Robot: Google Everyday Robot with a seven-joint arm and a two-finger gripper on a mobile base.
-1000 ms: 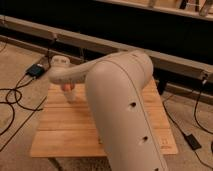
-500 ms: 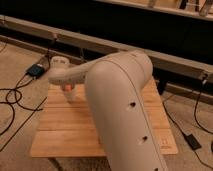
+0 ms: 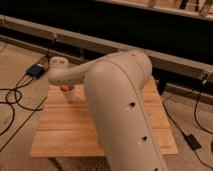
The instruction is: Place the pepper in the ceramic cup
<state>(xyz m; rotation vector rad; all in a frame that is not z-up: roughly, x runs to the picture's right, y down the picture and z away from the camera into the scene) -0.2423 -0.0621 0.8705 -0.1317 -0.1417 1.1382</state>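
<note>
One pepper (image 3: 65, 88) shows as a small orange spot near the far left corner of the surface (image 3: 70, 135), just under the gripper (image 3: 66, 90). One cup (image 3: 71, 95), pale, seems to stand directly below it, but the big arm (image 3: 117, 110) hides much here. Whether the fingers pinch the pepper I cannot tell. For this step I judge it best to move the gripper slowly, so the cup is not tipped. One black device (image 3: 36, 70) lies on the floor beyond that corner.
</note>
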